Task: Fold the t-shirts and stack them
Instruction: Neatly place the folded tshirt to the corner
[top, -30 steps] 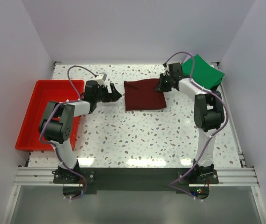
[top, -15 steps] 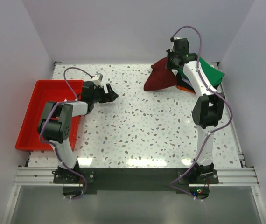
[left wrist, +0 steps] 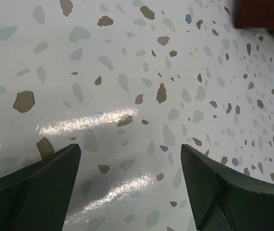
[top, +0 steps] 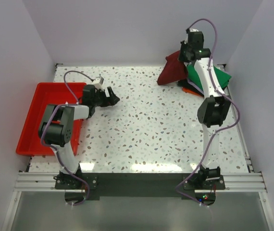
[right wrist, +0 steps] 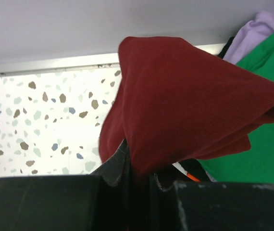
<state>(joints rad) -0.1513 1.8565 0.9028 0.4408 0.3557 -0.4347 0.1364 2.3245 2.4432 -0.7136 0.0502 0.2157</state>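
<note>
Right pincer (top: 182, 53) tight on maroon t-shirt (top: 170, 72), aloft.

Five t-shirts: one maroon t-shirt (top: 172, 71), one green t-shirt (top: 215, 77), one lavender t-shirt (right wrist: 261, 28), one orange t-shirt (top: 191, 90), one black t-shirt (right wrist: 227, 45). One red tray (top: 31, 122). Two arms: left arm (top: 60, 130), right arm (top: 213, 113).

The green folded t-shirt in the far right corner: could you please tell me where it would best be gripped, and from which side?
Probably its near-left edge, coming from the open table side: the green t-shirt lies flat in the corner, walls close behind and right. The right gripper, shut on the maroon t-shirt, must release first.
</note>
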